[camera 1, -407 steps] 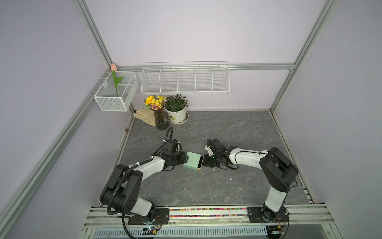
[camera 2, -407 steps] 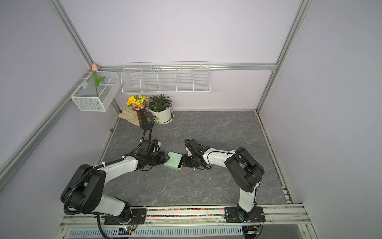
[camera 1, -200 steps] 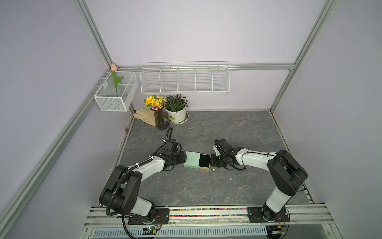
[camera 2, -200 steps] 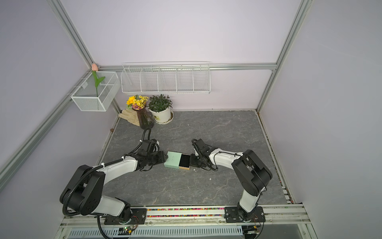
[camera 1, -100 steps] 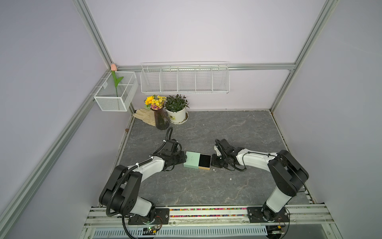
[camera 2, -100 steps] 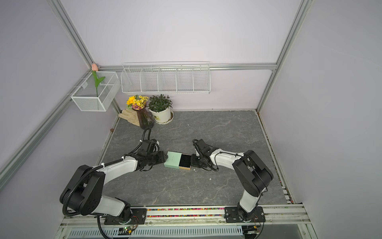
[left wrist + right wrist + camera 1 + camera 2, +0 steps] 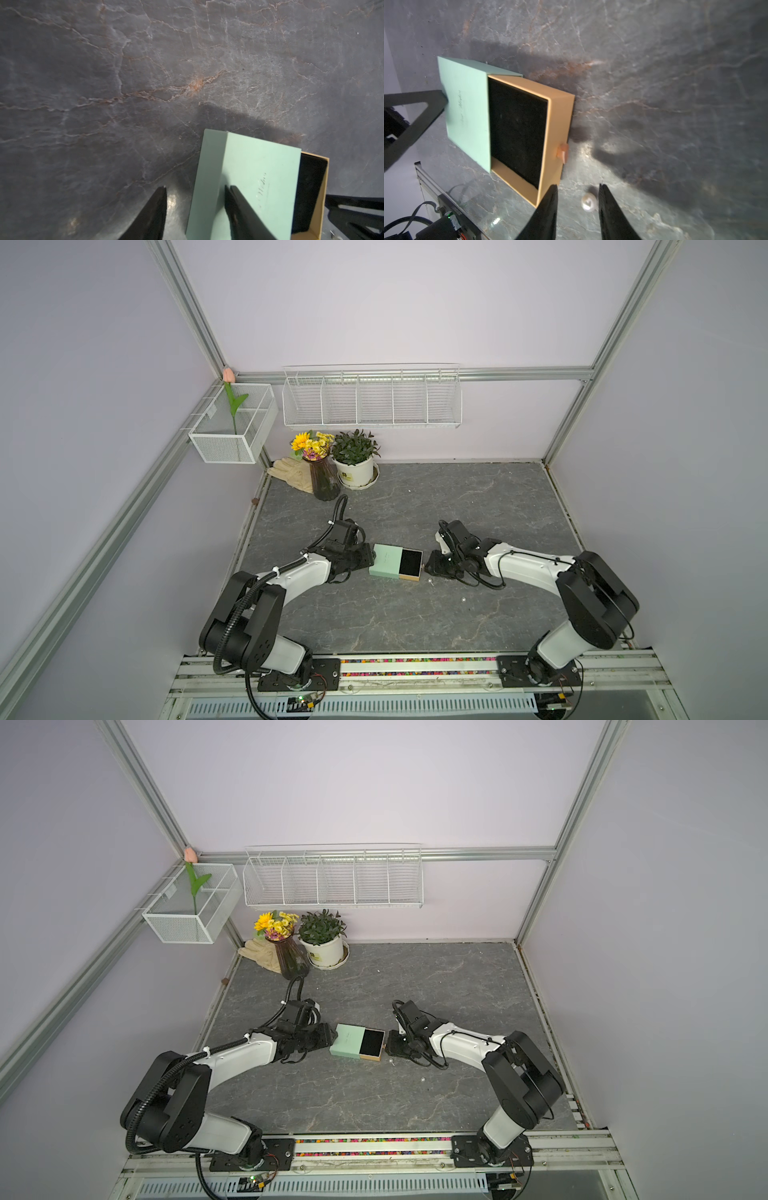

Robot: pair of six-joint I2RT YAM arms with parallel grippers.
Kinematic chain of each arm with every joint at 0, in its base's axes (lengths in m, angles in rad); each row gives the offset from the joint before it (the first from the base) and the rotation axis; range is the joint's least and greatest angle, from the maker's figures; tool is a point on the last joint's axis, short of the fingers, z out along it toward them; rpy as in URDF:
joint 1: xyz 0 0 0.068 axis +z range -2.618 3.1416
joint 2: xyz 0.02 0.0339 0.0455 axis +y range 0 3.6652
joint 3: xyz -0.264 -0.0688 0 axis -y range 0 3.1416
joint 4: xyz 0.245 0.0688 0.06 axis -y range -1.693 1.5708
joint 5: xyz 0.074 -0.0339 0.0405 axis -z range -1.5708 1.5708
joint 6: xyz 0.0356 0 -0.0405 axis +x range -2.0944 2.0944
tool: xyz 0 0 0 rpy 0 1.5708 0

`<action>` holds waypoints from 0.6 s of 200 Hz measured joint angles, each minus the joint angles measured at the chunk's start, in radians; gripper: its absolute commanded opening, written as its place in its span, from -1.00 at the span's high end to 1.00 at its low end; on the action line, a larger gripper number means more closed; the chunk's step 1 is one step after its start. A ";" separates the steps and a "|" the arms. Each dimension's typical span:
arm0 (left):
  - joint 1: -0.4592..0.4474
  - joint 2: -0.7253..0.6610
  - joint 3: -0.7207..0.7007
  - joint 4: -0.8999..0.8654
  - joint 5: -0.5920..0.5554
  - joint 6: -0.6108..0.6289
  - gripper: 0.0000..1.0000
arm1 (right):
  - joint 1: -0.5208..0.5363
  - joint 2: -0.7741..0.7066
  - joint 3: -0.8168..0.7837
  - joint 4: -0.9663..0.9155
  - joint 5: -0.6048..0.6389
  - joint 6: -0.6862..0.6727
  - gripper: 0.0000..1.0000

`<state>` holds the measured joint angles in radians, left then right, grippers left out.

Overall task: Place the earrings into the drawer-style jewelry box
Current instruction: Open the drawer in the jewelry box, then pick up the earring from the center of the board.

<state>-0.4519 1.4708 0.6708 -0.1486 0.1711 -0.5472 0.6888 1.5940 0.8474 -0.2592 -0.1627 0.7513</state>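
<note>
The bench (image 7: 457, 497) is a dark grey, veined slab; both arms reach in from its front edge.

The left arm (image 7: 299, 572) and the right arm (image 7: 523, 568) lie low over the bench and meet at the drawer-style jewelry box (image 7: 386, 566), which rests flat near the bench middle, slightly toward the left edge. The mint-green sleeve (image 7: 467, 108) faces the left arm. The tan tray (image 7: 558, 116) is drawn out toward the right arm, roughly half its black lining (image 7: 517, 133) exposed and bare. The pull tab (image 7: 563, 152) sticks out from the tray front.

The left gripper (image 7: 196, 187) stands partly open. One finger (image 7: 239, 207) lies over the printed sleeve top; the other (image 7: 153, 212) is off the sleeve side, over the bench. Whether the upper finger presses on the sleeve cannot be told.

The right gripper (image 7: 577, 185) is narrowly open, close to the tray front, holding nothing.

The earrings lie on the bench, outside the box. One earring (image 7: 588, 201) sits below and just in front of the right gripper's fingers, touching neither, near the tray's front corner (image 7: 430, 581). The second earring (image 7: 462, 598) lies further toward the front edge, well apart from the box.
</note>
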 measured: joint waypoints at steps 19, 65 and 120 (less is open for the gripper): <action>0.000 0.000 0.005 -0.011 -0.004 0.000 0.01 | 0.000 -0.020 -0.006 -0.043 0.031 -0.025 0.28; 0.000 -0.018 0.006 -0.042 -0.027 0.001 -0.04 | 0.037 -0.031 0.042 -0.182 0.109 -0.153 0.25; 0.002 -0.067 0.006 -0.087 -0.060 -0.003 -0.13 | 0.072 -0.001 0.181 -0.318 0.178 -0.270 0.23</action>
<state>-0.4500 1.4036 0.6765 -0.2356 0.1116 -0.5499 0.7612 1.5932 1.0286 -0.5770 0.0151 0.4808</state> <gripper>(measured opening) 0.557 0.386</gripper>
